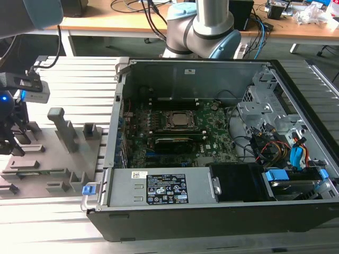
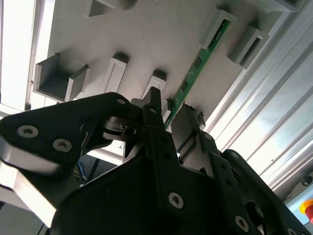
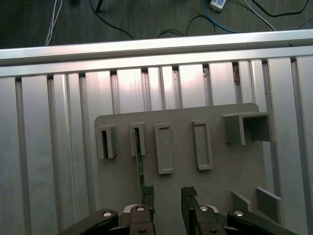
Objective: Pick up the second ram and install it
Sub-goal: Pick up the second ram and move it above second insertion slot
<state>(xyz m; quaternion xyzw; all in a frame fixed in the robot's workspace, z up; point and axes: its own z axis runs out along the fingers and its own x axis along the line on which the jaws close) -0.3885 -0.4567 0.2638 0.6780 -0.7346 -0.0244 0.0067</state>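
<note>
Exterior view's left: the claw (image 1: 10, 140) hangs over the grey fixture (image 1: 53, 157) on the slatted surface (image 1: 79, 79). Step in hand is the pick, and nothing is lifted yet.

Ram (image 3: 139, 161) stands on edge in one fixture slot, long axis running away from the claw. In both wrist views the claw (image 3: 167, 193) is open, fingers apart with a clear gap and nothing held. The ram's near end sits just beside one finger (image 3: 148, 196), not mid-gap. In the second wrist view the ram (image 2: 198, 63) runs in close along that same finger (image 2: 154, 110). I can't tell whether they touch.

My take on doing it well:
- Shift the claw sideways across the stick so the ram sits midway between the fingers. As it stands, I'd expect one finger to land on the top edge.
- Keep the fingers parallel to the ram's flat faces, with no yaw.
- Go low enough to grip the board, not just its top edge.
- Close gently; it's thin and will probably flex or tilt in the slot if it's pushed from one side.
- Pull straight up out of the slot, no sideways drag.

Exterior view's right: the open case (image 1: 185, 74) with the board (image 1: 217, 132) inside, well apart from the claw.
</note>
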